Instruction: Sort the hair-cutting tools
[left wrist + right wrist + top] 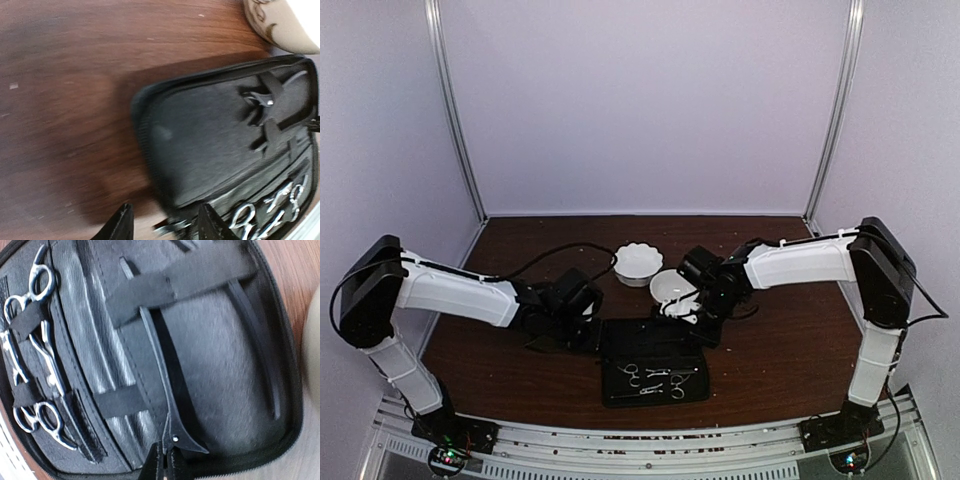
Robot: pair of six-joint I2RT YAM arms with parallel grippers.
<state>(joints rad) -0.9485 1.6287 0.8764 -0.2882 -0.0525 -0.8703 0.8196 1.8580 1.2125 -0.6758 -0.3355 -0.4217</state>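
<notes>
Soft even light; wrist cams blurry, esp. left.

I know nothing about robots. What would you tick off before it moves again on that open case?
1. Black case lies open, flat: ok.
2. Right gripper shut on the black clip: ok.
3. Clip free of its elastic strap: not ok, it appears to run under one.
4. Left gripper open at the case's edge: ok.
5. Scissors strapped in, out of the clip's path: ok.
6. White bowls empty: cannot tell.
</notes>
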